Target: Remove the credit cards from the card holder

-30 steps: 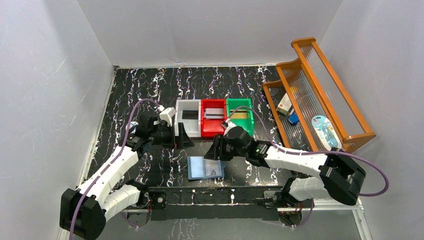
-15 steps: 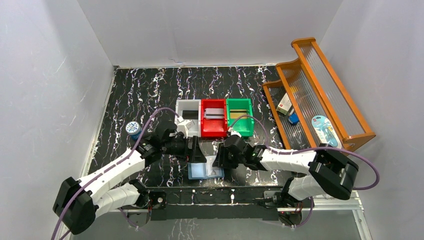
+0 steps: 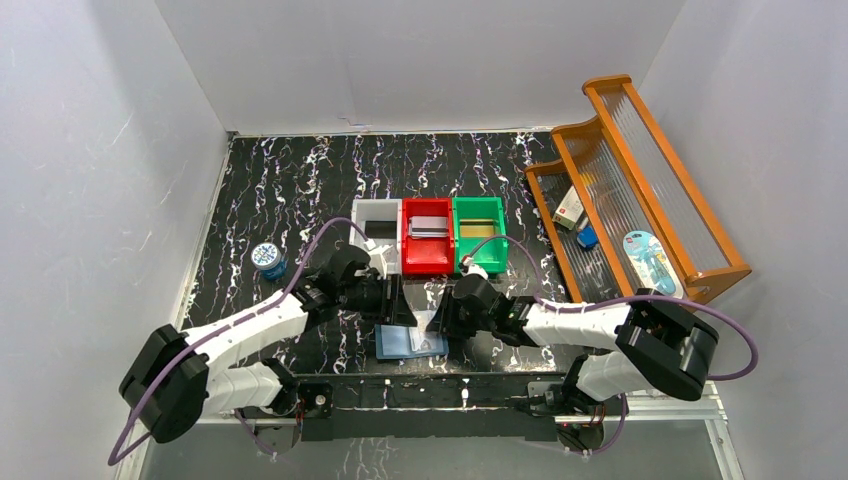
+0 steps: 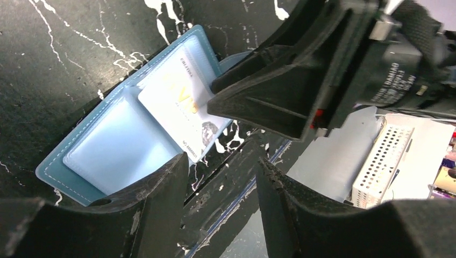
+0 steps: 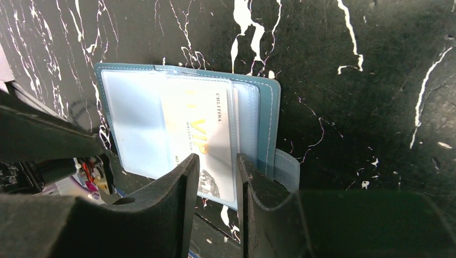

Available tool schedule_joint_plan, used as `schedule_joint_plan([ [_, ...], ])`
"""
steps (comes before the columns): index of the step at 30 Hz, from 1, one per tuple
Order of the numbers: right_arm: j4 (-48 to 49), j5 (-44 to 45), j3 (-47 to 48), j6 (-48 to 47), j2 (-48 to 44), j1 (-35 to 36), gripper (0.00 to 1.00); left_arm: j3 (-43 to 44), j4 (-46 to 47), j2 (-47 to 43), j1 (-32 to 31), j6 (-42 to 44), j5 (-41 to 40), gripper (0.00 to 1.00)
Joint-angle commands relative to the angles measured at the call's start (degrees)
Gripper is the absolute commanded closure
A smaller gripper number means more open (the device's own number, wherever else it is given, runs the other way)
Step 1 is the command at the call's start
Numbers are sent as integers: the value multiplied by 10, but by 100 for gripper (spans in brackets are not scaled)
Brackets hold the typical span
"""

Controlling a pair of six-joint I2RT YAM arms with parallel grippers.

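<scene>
The blue card holder (image 3: 400,345) lies open and flat near the table's front edge. In the right wrist view the holder (image 5: 134,118) shows clear pockets and a snap tab (image 5: 286,167). A pale card marked VIP (image 5: 207,134) lies in the holder's right-hand pocket. My right gripper (image 5: 215,169) hovers at that card's right side, its fingers a narrow gap apart. My left gripper (image 4: 223,180) is open and empty above the holder's (image 4: 118,150) far edge, beside the card (image 4: 180,107). In the top view both grippers, left (image 3: 395,305) and right (image 3: 437,322), meet over the holder.
Grey (image 3: 375,250), red (image 3: 428,262) and green (image 3: 482,255) bins stand in a row behind the holder, flat things inside. A round blue tin (image 3: 266,256) stands at the left. A wooden rack (image 3: 640,190) with small items fills the right side.
My left gripper swung from the grey bin down to the holder's left side, uncovering the blue tin. My right gripper moved down over the holder's right half.
</scene>
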Motion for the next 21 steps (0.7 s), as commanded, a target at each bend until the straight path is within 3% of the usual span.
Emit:
schedule_joint_plan([
  [1,-27,27,-15,-1,7,3,60,-9,31,24,-6,-25,-9,54],
  [9,-7,25,-32,9,13,4,61,-34,66,66,-13,-70,-36,59],
  [21,36,6,-72,31,-9,4,61,-90,113,72,-14,-122,-64,59],
])
